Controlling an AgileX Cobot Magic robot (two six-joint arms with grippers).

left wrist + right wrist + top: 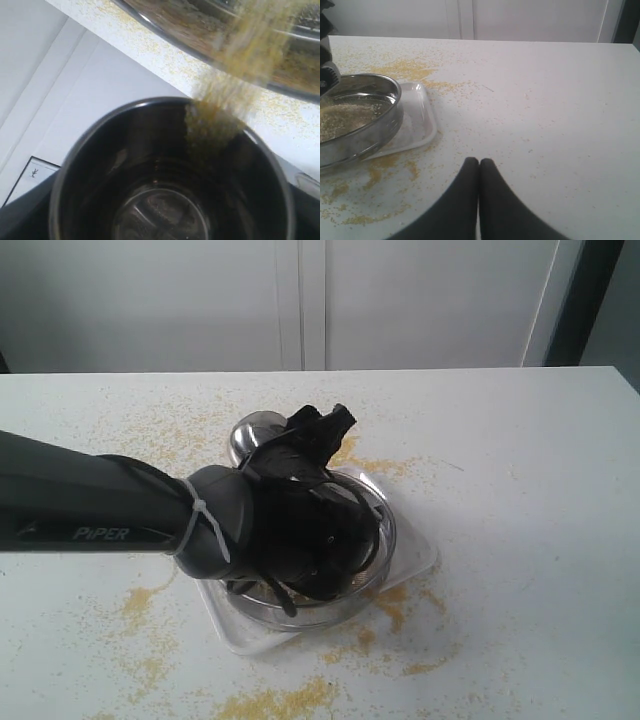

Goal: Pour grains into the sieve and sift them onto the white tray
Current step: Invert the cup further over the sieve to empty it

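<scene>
My left gripper (296, 446) is shut on a small steel cup (252, 436), tipped over the sieve (386, 527). In the left wrist view the cup (95, 170) fills the lower middle of the frame. A stream of yellow grains (225, 95) runs between its rim and the sieve (175, 25); the cup hides my fingers. The sieve (387, 117) stands on the white tray (424, 116) and holds a pale layer of grains (345, 117). The left arm covers most of the sieve in the exterior view. My right gripper (479, 161) is shut and holds nothing, low over bare table, apart from the tray.
Yellow meal is spilled on the white table around the tray (422, 556), thickest in a patch by the front edge (275, 702) and another behind the sieve (402, 67). White cabinet doors (300, 300) stand beyond the table's far edge.
</scene>
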